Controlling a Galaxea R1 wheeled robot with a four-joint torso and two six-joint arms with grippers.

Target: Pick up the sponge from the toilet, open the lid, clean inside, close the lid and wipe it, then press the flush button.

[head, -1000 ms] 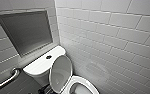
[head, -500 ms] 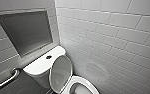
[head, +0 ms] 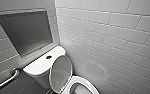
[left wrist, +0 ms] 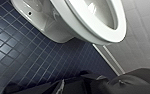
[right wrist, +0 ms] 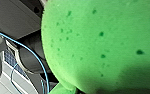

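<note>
We take the toilet (head: 44, 68) as landmark.

Head view: the tank top is flat and white, with the flush button (head: 48, 57) dark and round in its middle. The lid (head: 61, 72) is up, tilted back toward the tank, its greyish inner face toward us. In front of the lid the white seat (head: 87, 83) lies down over the bowl and is cut by the picture edge. Above the tank, a grey framed panel (head: 26, 31) is on the wall. Beside the tank, on the side away from the corner, a metal grab bar (head: 6, 80) is fixed to the wall. On the toilet's other side are white wall tiles (head: 111, 37), close to lid and seat.

Left wrist view: the toilet is seen from low down, seat ring and bowl underside. Dark blue floor tiles (left wrist: 28, 57) run under and around its foot, with pale wall next to it. The left gripper (left wrist: 83, 83) is a dark blur, apart from the toilet. Spread or pressed together, we cannot tell.

Right wrist view: the sponge (right wrist: 98, 42) is bright green and pitted with small pores, right up against the camera. A blue cable (right wrist: 38, 65) and dark robot parts are behind it. We cannot tell whether the right gripper is pinching it, nor where the sponge is relative to the toilet.
</note>
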